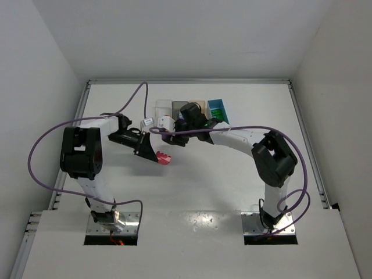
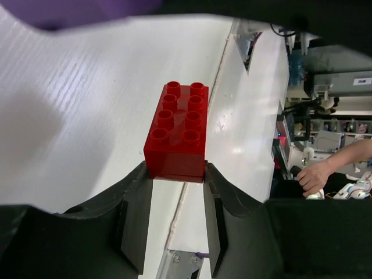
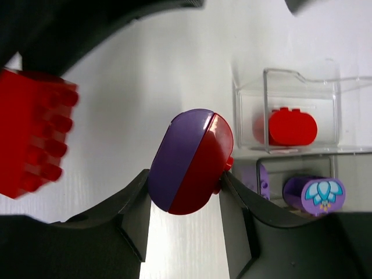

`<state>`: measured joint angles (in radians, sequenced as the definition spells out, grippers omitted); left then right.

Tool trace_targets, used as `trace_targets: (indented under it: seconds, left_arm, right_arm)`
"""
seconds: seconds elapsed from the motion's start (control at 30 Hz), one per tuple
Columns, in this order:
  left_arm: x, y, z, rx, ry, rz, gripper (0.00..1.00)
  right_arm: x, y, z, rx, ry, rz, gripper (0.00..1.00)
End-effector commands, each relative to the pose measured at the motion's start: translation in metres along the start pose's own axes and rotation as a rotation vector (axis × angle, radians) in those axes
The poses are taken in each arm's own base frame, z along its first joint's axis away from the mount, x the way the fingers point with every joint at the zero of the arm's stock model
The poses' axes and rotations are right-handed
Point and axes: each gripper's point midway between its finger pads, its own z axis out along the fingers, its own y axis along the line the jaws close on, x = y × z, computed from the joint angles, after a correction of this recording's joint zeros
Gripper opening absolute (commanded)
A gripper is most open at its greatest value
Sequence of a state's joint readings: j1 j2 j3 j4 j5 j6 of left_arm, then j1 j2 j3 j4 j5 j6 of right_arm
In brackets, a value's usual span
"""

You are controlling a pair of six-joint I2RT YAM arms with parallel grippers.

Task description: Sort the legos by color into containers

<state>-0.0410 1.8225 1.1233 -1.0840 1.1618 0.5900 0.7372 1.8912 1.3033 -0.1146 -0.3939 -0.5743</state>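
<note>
A red two-by-four brick [image 2: 177,131] is held above the white table, and my left gripper [image 2: 176,168] is shut on its near end, a finger pressed to each side. From above, that brick [image 1: 165,158] shows just beyond the left gripper [image 1: 156,154]. My right gripper [image 3: 185,177] is shut on a rounded purple-and-red pair of legos [image 3: 190,163] stuck together, held above the table. Beside it the clear container [image 3: 247,99] holds a red rounded lego [image 3: 292,127]. The smoky grey container [image 3: 349,160] holds purple legos [image 3: 314,195]. The right gripper [image 1: 181,125] hovers in front of the containers.
Four containers stand in a row at the back: clear [image 1: 163,107], grey [image 1: 179,107], tan [image 1: 199,104] and light blue [image 1: 218,109] with green pieces inside. Purple cables [image 1: 46,139] loop around both arms. White walls enclose the table.
</note>
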Motion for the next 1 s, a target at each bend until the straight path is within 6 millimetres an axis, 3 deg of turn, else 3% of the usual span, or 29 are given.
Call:
trace_targets:
  seconds: [0.0, 0.1, 0.23, 0.37, 0.47, 0.63, 0.77, 0.8, 0.97]
  left_arm:
    - [-0.012, -0.015, -0.004, -0.011, -0.042, 0.129, 0.23]
    - [-0.017, -0.016, -0.010, -0.076, -0.086, 0.149, 0.23]
    - [-0.023, -0.014, -0.016, -0.181, -0.135, 0.182, 0.23]
    - [-0.026, -0.011, -0.018, -0.217, -0.152, 0.200, 0.22]
    - [-0.026, -0.011, -0.018, -0.217, -0.152, 0.200, 0.22]
    - [-0.023, -0.016, -0.013, -0.182, -0.148, 0.200, 0.22]
    - [-0.021, -0.018, -0.005, -0.164, -0.111, 0.236, 0.22]
    - [-0.019, -0.023, -0.002, -0.153, -0.087, 0.263, 0.22]
    - [-0.004, -0.028, 0.011, -0.096, 0.022, 0.299, 0.21]
  right_arm:
    - [-0.005, -0.011, -0.016, 0.025, -0.018, 0.037, 0.03]
    - [0.014, 0.017, -0.025, -0.084, 0.035, 0.069, 0.03]
    - [0.044, 0.071, -0.041, -0.254, 0.112, 0.126, 0.05]
    - [0.067, 0.107, -0.047, -0.383, 0.173, 0.182, 0.16]
    - [0.073, 0.111, -0.045, -0.435, 0.196, 0.219, 0.24]
    - [0.070, 0.109, -0.044, -0.483, 0.161, 0.281, 0.58]
    - [0.052, 0.097, -0.053, -0.510, 0.109, 0.324, 0.70]
    - [0.046, 0.095, -0.055, -0.519, 0.098, 0.320, 0.78]
    - [0.016, 0.069, -0.074, -0.582, 0.025, 0.396, 0.79]
